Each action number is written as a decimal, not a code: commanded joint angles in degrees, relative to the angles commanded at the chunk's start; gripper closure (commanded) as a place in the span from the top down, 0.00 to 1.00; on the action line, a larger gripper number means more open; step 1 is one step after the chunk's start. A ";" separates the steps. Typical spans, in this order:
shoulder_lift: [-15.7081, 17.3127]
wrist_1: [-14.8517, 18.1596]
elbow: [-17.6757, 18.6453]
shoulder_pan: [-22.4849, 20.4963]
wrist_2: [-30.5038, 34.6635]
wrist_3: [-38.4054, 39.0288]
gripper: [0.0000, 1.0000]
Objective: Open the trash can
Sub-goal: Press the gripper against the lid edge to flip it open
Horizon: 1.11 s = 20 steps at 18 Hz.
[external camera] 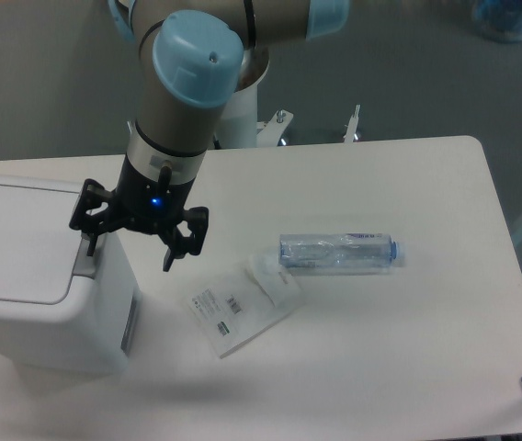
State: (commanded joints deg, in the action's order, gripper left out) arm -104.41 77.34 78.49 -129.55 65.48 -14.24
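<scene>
The trash can (31, 276) is a large white boxy bin at the table's left edge, with its flat white lid down. Its grey push tab (84, 262) sits on the right side of the lid. My gripper (129, 253) hangs open over the can's right edge. One fingertip (89, 246) is at or just above the grey tab, and the other fingertip (167, 261) hangs past the can's side over the table. The jaws hold nothing.
A clear plastic bottle (339, 251) lies on its side at the table's centre. A flat white paper packet (243, 303) lies just right of the can. The white table (408, 367) ends at the right and front. The robot base (243, 110) stands behind.
</scene>
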 joint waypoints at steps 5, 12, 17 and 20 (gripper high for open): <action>0.00 0.00 0.09 0.00 0.18 -0.09 1.00; -0.27 -0.09 0.88 0.00 0.27 -0.18 1.00; 0.00 -0.09 0.70 0.00 0.27 -0.18 1.00; 0.17 0.09 0.00 -0.09 0.27 -0.18 1.00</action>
State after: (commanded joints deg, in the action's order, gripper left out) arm -104.24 77.43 78.49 -129.64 65.74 -14.41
